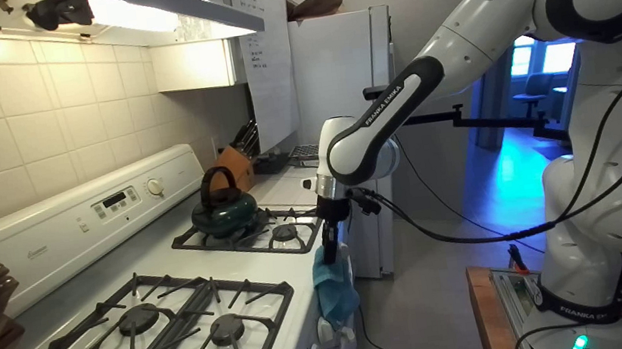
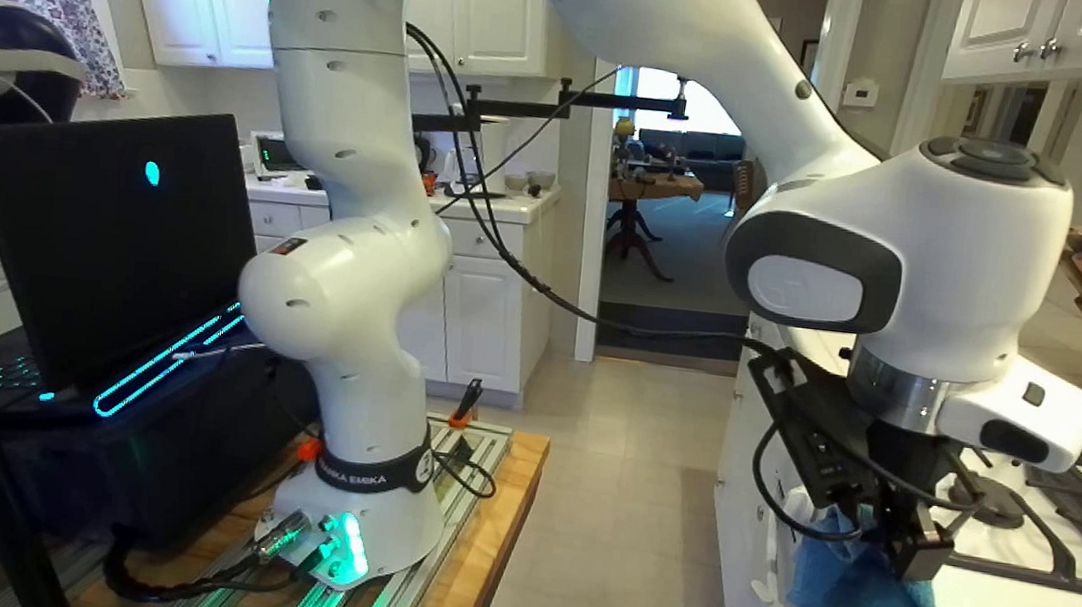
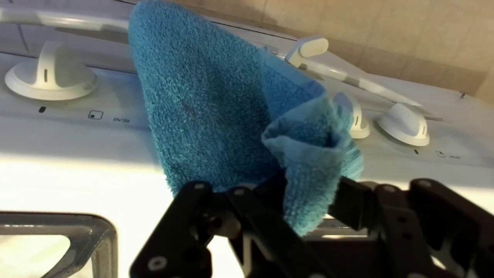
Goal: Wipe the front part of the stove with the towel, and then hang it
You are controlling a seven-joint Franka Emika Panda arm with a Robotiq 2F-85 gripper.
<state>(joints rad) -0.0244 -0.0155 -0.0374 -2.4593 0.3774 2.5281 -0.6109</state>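
Wrist view puts the gripper [image 3: 310, 193] closest to me, its fingers [image 3: 351, 204] clamped from both sides on a bunched fold of the towel [image 3: 208, 100]. From that pinch the blue cloth spreads away past the front edge of the stove [image 3: 77, 173], across the white oven bar [image 3: 69, 21]. I get a poor look at where it meets the bar: it may be draped over it or only hanging in front, and I can't tell which. White knobs [image 3: 50, 77] sit on the stove's front panel to either side of the towel, which partly covers one of them. In both exterior views I see the gripper pointing down at that front edge, the towel hanging below it.

In an exterior view, further back on the stove top, I have the black burner grates [image 1: 166, 324], and a dark green kettle [image 1: 226, 217] stands on the set farther along. Past the kettle are a wooden knife block [image 1: 235, 166] and then the white fridge [image 1: 334, 75]. My arm [image 1: 467, 40] reaches across from a bench [image 1: 486, 319]. In an exterior view a black laptop [image 2: 105, 238], screen raised, sits beside the arm's base, and farthest off stands a wooden table [image 2: 652, 188].
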